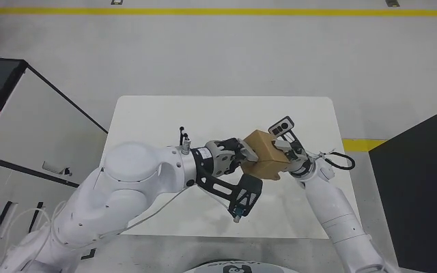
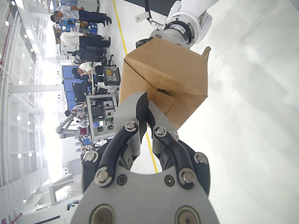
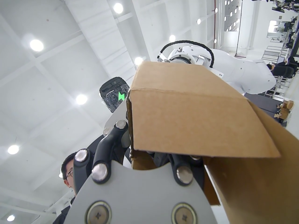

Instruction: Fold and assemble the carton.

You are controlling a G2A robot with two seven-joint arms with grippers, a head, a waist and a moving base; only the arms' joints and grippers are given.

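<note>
A brown carton [image 1: 265, 153] is held in the air above the right middle of the white table [image 1: 157, 123], between my two grippers. My left gripper [image 1: 239, 159] is at the carton's left end. In the left wrist view it [image 2: 147, 103] is shut on a folded end flap of the carton [image 2: 168, 71]. My right gripper [image 1: 281, 154] is at the opposite end. In the right wrist view the carton [image 3: 191, 117] has an open flap, and one of its walls runs down between the jaws. One finger [image 3: 116, 127] shows beside that wall; the other is mostly hidden behind the cardboard.
The table has bare surface to the left and front of the carton. A black-framed panel [image 1: 17, 75] stands off the table's left side and a dark block [image 1: 410, 184] off its right. A yellow floor line [image 1: 218, 11] runs behind.
</note>
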